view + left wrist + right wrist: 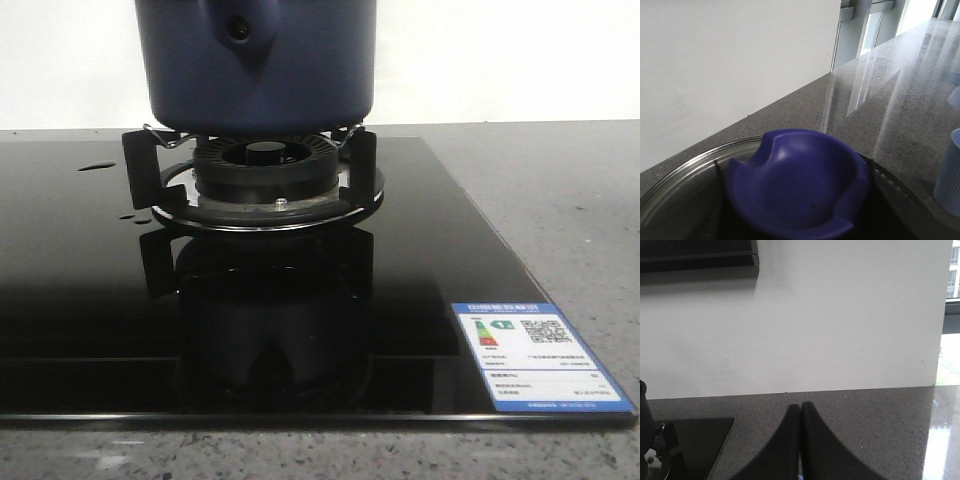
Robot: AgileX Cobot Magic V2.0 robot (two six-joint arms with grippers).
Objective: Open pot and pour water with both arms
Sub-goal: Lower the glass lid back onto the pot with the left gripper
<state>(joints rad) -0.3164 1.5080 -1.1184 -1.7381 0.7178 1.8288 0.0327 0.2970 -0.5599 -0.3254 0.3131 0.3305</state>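
— Where is the pot (255,60) right now?

— It sits on the black burner stand (262,185) of the glossy black cooktop (90,300), near the back edge of the grey speckled desk (560,200). Its handle bracket with the round hole faces the front camera.

— And your left pincer?

— I cannot tell its state; its fingers show only as dark blurs in my left wrist view. That camera looks down on a purple-blue knob (797,182) sitting on a glass lid with a metal rim (675,175). A pale blue ribbed cup (949,175) stands on the desk off to one side.

— Your right pincer?

— My right pincer (801,445) is closed on nothing, its two dark fingers pressed flat together above bare desk. The cooktop's corner and a sliver of the pot lie off to its side, well apart from it.
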